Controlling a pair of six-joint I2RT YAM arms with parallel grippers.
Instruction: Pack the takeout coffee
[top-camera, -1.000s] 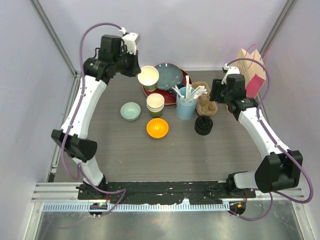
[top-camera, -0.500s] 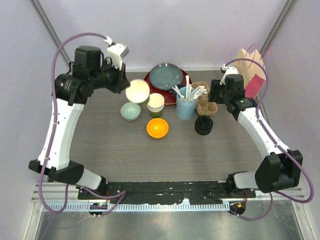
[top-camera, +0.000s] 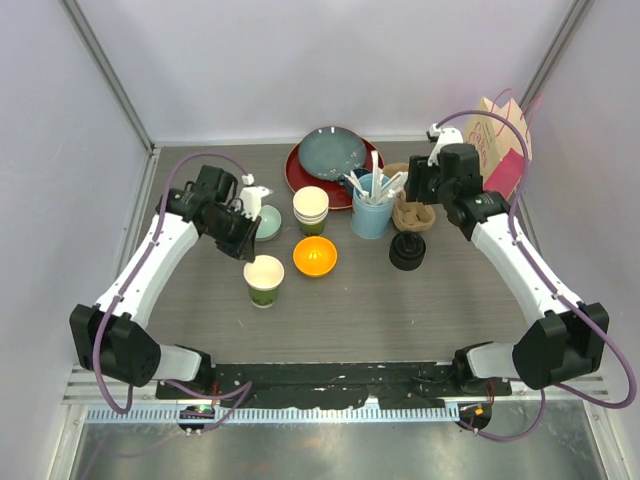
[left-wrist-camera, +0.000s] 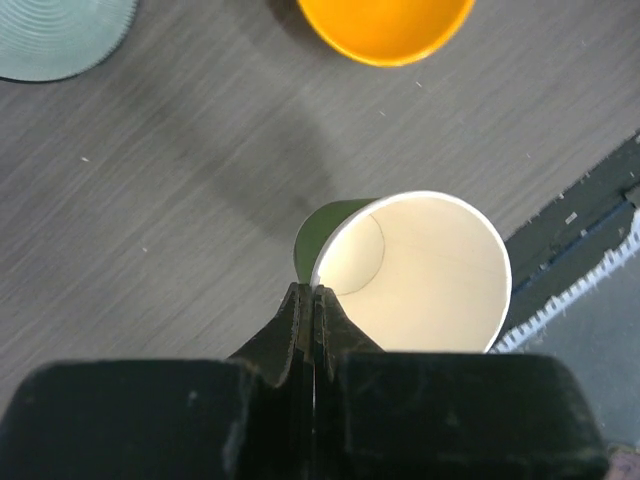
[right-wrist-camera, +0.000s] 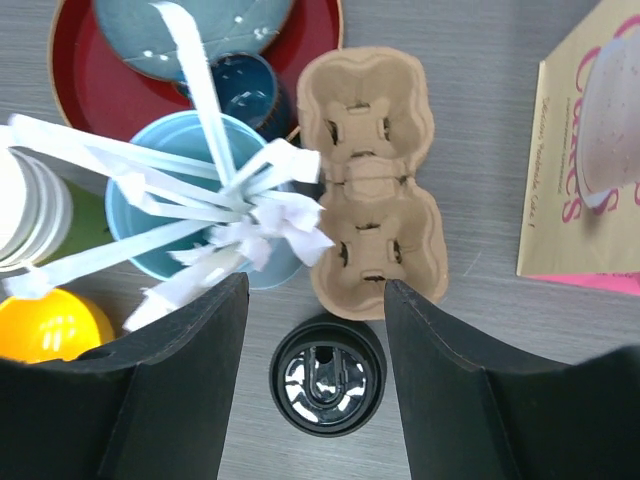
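Green cup outer wall mostly hidden, orange bowl cropped at top

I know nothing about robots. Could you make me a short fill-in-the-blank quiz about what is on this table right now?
1. The left gripper pinches the rim of a green paper cup that has no ____ on it.
2. The right gripper hangs with its jaws ____ above the cardboard carrier.
3. The cup of white utensils is light ____ in colour.

Missing words: lid; open; blue
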